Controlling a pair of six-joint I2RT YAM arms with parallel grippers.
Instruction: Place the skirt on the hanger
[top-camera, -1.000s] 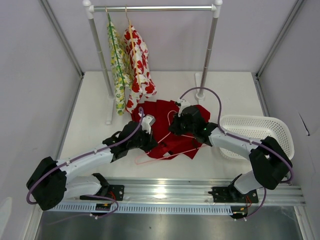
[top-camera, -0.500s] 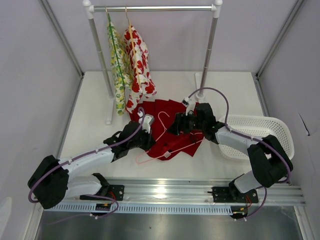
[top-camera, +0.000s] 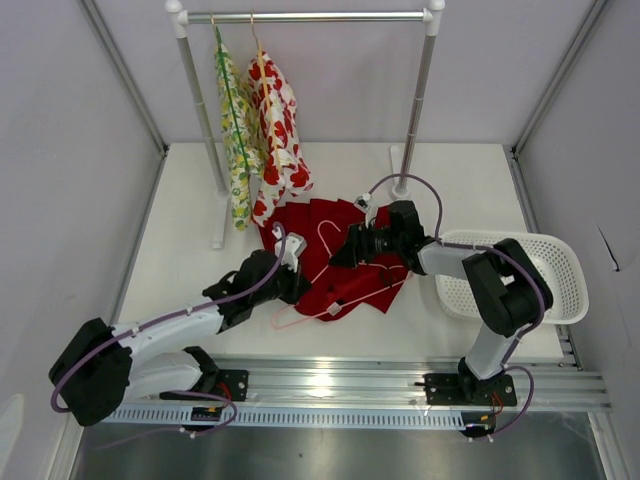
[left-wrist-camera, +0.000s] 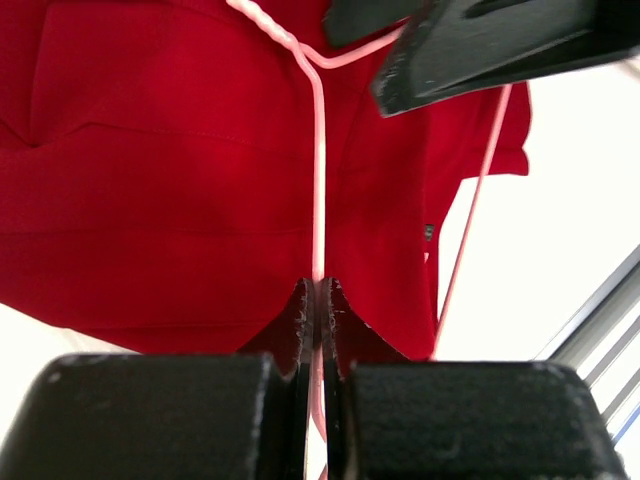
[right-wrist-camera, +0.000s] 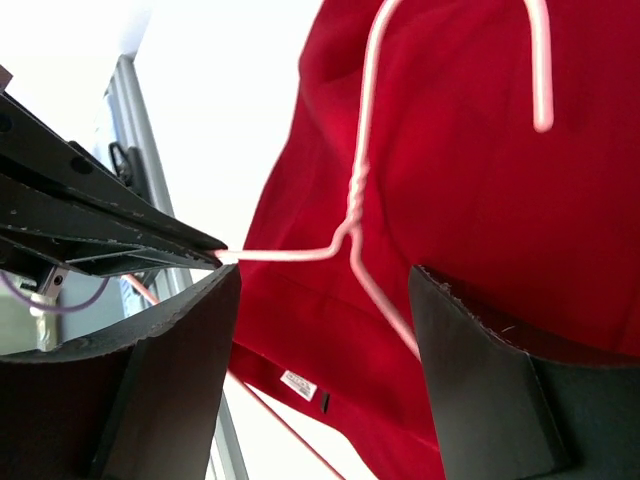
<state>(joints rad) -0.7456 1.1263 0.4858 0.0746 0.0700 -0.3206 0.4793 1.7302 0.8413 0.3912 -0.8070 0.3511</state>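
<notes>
The deep red skirt (top-camera: 335, 262) lies flat on the table, its white label (right-wrist-camera: 298, 384) near one edge. The pale pink wire hanger (top-camera: 326, 238) lies on top of it, hook towards the rack. My left gripper (top-camera: 300, 283) is at the skirt's near-left edge, shut on one arm of the hanger (left-wrist-camera: 318, 180) over the red fabric (left-wrist-camera: 150, 180). My right gripper (top-camera: 342, 256) hovers above the skirt's middle, open. The hanger's twisted neck (right-wrist-camera: 352, 200) lies between its fingers (right-wrist-camera: 470, 360), touching neither, with the skirt (right-wrist-camera: 480, 200) below.
A clothes rack (top-camera: 310, 17) stands at the back with a yellow-green floral garment (top-camera: 238, 130) and a white garment with red prints (top-camera: 278, 130) hanging on it. A white plastic basket (top-camera: 560, 260) sits at the right. The metal rail (top-camera: 330, 385) runs along the near edge.
My right gripper has opened and tilted in about the same place, its arm folding. The hanger's hook has shifted left. The left gripper keeps its hold on the hanger.
</notes>
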